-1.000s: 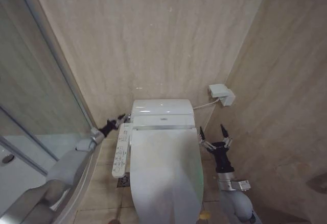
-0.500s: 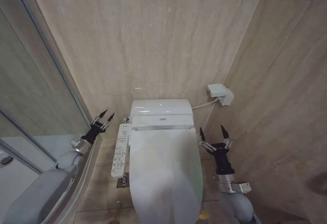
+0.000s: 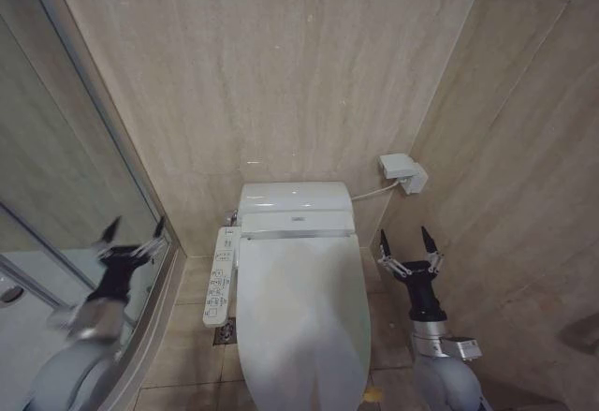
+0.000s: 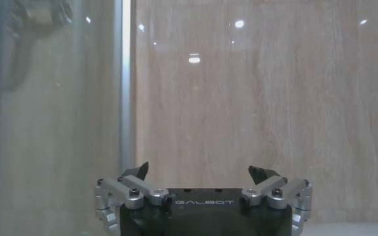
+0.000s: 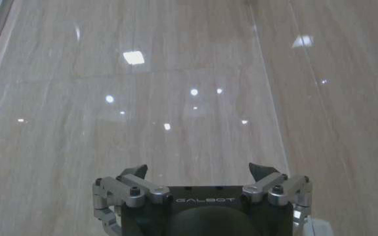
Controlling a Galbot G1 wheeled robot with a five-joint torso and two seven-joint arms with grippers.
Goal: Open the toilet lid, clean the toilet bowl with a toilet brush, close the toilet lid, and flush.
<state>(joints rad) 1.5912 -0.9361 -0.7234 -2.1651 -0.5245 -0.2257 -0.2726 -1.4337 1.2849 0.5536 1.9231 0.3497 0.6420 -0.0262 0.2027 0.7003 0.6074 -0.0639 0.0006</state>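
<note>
The glossy white oval plastic toilet lid (image 3: 301, 317) lies shut, its long axis running toward the robot. The right end effector (image 3: 406, 242), fingers apart, sits just beside its right edge, so it's nearer. The left end effector (image 3: 131, 234), also spread, is way off by the shower glass (image 3: 56, 177).

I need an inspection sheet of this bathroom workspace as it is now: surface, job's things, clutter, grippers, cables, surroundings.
Surface: beige tiled floor, small floor drain beside the toilet.
Job's things: toilet lid shut.
Clutter: nothing seen.
Grippers: left gripper open, raised by the glass shower wall; right gripper open, right of the lid, touching nothing.
Cables: white cable from toilet to wall box.
Surroundings: control panel on the toilet's left side, beige tiled walls.
</note>
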